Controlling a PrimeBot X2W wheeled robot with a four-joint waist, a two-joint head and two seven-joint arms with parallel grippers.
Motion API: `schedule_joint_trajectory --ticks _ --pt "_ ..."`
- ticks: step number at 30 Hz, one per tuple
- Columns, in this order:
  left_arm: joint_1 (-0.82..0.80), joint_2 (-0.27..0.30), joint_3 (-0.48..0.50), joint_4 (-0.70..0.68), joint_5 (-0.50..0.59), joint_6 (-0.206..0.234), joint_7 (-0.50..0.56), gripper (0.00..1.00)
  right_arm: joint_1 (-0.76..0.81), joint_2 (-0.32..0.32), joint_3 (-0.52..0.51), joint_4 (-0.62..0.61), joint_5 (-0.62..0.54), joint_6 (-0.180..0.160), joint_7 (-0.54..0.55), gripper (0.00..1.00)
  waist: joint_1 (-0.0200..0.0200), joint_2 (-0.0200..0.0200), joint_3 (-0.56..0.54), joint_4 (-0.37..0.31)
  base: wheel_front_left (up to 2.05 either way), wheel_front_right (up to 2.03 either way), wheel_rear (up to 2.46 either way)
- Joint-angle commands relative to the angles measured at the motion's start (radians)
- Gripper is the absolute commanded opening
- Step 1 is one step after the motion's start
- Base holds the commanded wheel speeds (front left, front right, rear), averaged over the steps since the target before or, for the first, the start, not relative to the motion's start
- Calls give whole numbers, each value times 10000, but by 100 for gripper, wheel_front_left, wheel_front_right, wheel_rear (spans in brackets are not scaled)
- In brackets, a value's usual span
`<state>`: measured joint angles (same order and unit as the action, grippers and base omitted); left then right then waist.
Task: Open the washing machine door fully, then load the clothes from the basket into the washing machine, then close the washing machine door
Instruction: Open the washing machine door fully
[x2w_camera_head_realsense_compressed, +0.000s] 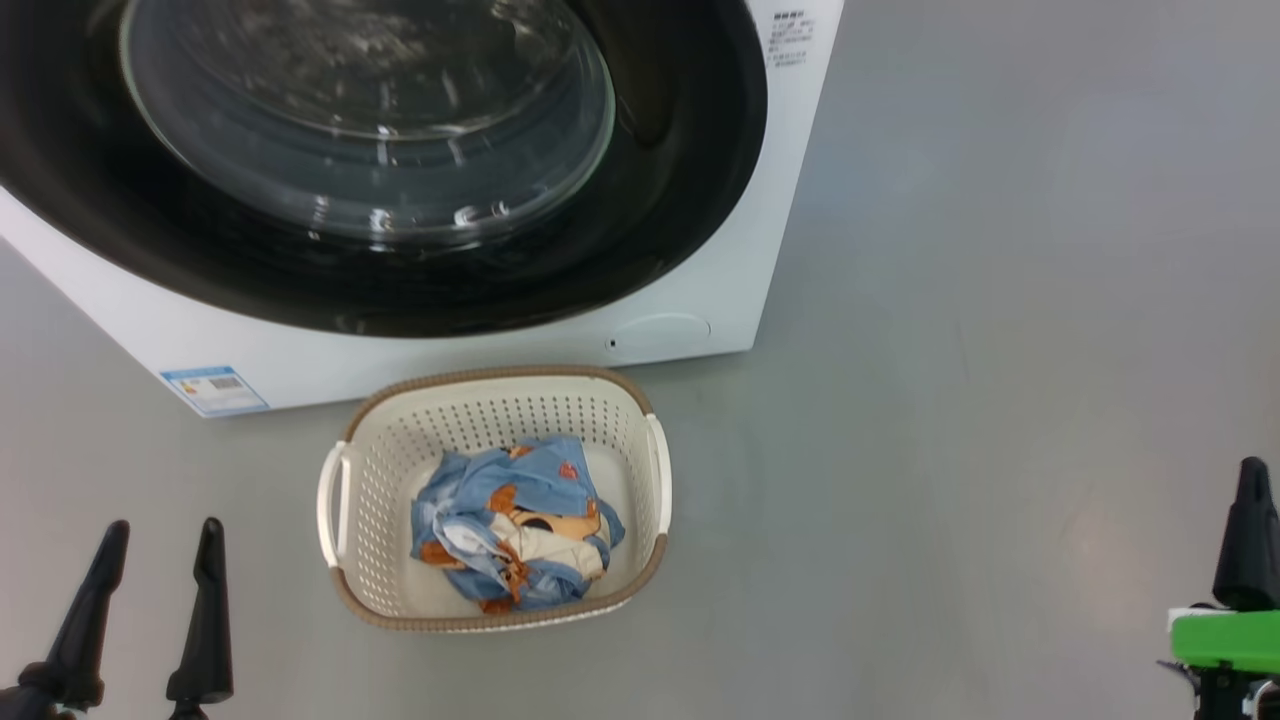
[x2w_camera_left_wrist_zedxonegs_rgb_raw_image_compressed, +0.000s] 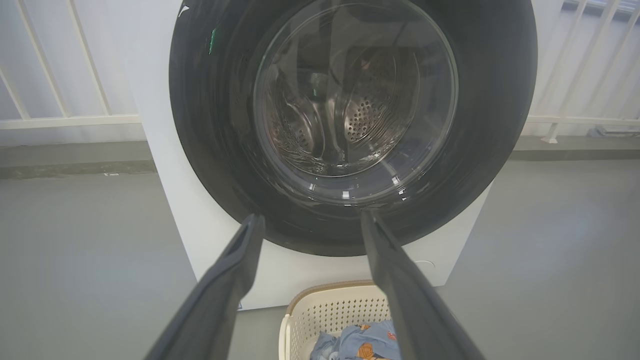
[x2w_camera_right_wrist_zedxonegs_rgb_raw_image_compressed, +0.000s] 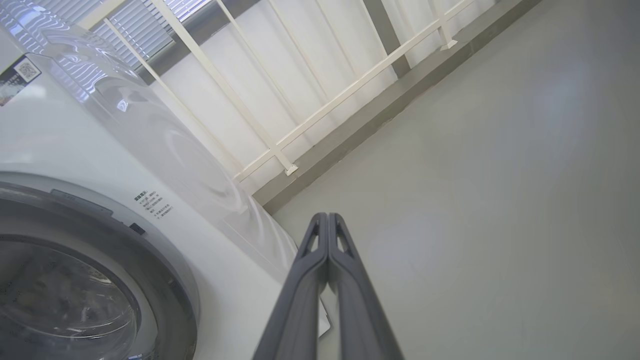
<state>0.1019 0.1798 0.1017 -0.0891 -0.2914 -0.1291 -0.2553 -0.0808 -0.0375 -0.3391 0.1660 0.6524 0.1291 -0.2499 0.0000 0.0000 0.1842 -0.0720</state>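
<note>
- Nearest, at the lower left of the head view: left gripper (x2w_camera_head_realsense_compressed: 165, 524), spread wide and holding nothing, well above the bare floor (x2w_camera_head_realsense_compressed: 950, 400); likely kept ready for grabbing laundry.
- At the lower right: right gripper (x2w_camera_head_realsense_compressed: 1252, 470), pinched fully together on nothing, fingers (x2w_camera_right_wrist_zedxonegs_rgb_raw_image_compressed: 305, 280) pressed flat against each other; probably narrowed into one slim tip for hooking a door edge.
- Between the two and a little further out: basket (x2w_camera_head_realsense_compressed: 480, 420) on the floor, with clothes (x2w_camera_head_realsense_compressed: 515, 535) bunched in a blue, cream and orange heap at its bottom; just right of the left gripper, well apart from the right one.
- Set just in front of the washing machine (x2w_camera_head_realsense_compressed: 740, 280), near it but apparently not touching; presumably placed there for a short carry to the drum.
- Farthest: door (x2w_camera_head_realsense_compressed: 650, 230), slightly ajar, standing off the white front, with the steel drum visible through its glass; opening step judged not yet done.
- Straight ahead of the left gripper, framed between its open fingers in the left wrist view; up and to the left of the right gripper, well apart from it.
</note>
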Motion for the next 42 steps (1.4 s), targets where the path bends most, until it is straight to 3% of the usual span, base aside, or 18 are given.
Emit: schedule_joint_trajectory --ticks 1,6,10,17,22,29,42 --pt "-304 277 415 -340 -156 -16 -65 100 -448 -127 48 -69 565 16 -118 0 0 0 338 -50 0 0 0" --pt "-348 436 517 -428 -201 -16 -65 100 -1037 -127 137 219 2083 16 -118 0 0 0 676 19 0 0 0" --pt "-295 579 616 -464 -218 -16 -65 100 -1654 -182 680 376 4093 16 -118 0 0 0 871 59 0 0 0" --pt "-326 824 675 -611 -284 -16 -65 100 -2567 -1244 1359 452 7734 16 295 0 0 0 1305 265 0 0 0" --pt "-346 929 776 -691 -344 -16 -65 100 -3189 -1608 1228 473 9205 16 1089 0 0 0 1645 382 0 0 0" --pt "-397 1059 810 -748 -383 -16 -65 100 -4149 -1711 861 718 10039 16 2272 0 0 0 2037 563 0 0 0" --pt "-413 1256 1040 -816 -511 -16 -65 100 -6071 -1673 854 1485 10029 16 4277 0 0 0 2713 980 0 0 0"
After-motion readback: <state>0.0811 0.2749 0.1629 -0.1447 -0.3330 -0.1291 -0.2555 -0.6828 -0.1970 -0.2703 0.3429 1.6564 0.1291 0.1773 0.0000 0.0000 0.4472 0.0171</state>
